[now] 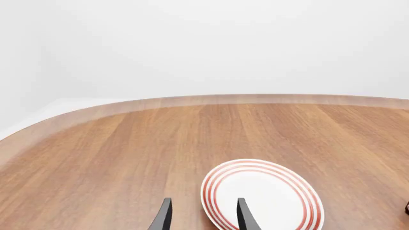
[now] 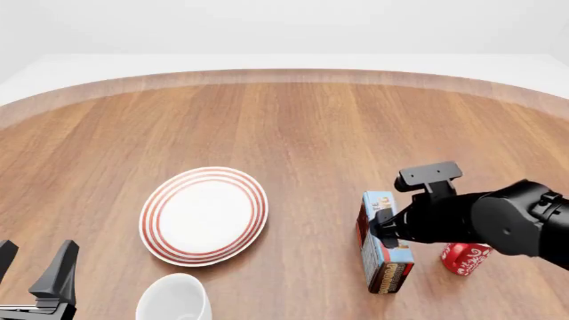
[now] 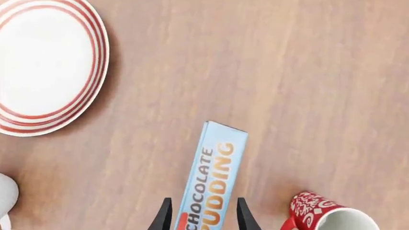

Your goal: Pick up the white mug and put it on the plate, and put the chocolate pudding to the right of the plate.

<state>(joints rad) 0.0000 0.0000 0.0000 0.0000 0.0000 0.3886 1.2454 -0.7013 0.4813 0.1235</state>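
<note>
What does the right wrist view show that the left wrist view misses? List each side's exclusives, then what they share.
Only the right wrist view: the chocolate pudding lying between the right gripper fingers, the red mug, and an edge of the white mug. Only the left wrist view: the left gripper, open and holding nothing, plus the table's far edge. Both: the plate, bare, on the wooden table.

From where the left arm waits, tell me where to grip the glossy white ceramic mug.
Probably the rim wall of the white mug, from above: it stands upright with its mouth open, close by the left gripper. Its handle is only partly visible, so avoid counting on it.
</note>
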